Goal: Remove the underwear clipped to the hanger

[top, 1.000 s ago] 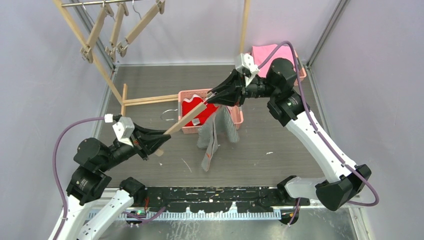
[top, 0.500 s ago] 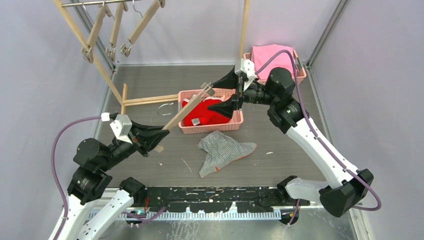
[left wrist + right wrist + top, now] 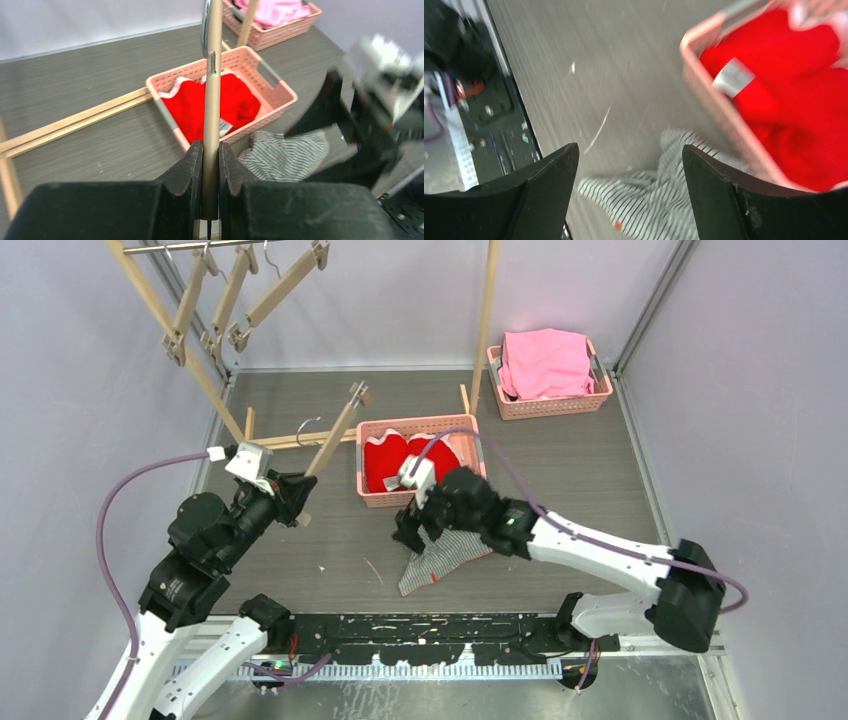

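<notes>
My left gripper (image 3: 303,498) is shut on the lower end of the wooden hanger (image 3: 335,435), which slants up and away with nothing clipped to it. In the left wrist view the hanger bar (image 3: 212,100) runs up from between the jaws of the left gripper (image 3: 210,162). The grey-and-white striped underwear (image 3: 440,558) lies crumpled on the table in front of the pink basket (image 3: 472,445). My right gripper (image 3: 412,535) hovers open just above it, fingers astride the striped underwear (image 3: 649,200). Red underwear (image 3: 415,460) lies in the basket.
A wooden rack (image 3: 170,315) with spare hangers (image 3: 235,310) stands at the back left, its rails (image 3: 290,440) lying on the table. A wooden post (image 3: 488,310) rises at the back. A second basket (image 3: 596,397) holds bright pink cloth (image 3: 545,360).
The right gripper opened at the hanger, the striped underwear dropped to the table, and the right arm swung down over it. The left gripper swung the bare hanger left and more upright.
</notes>
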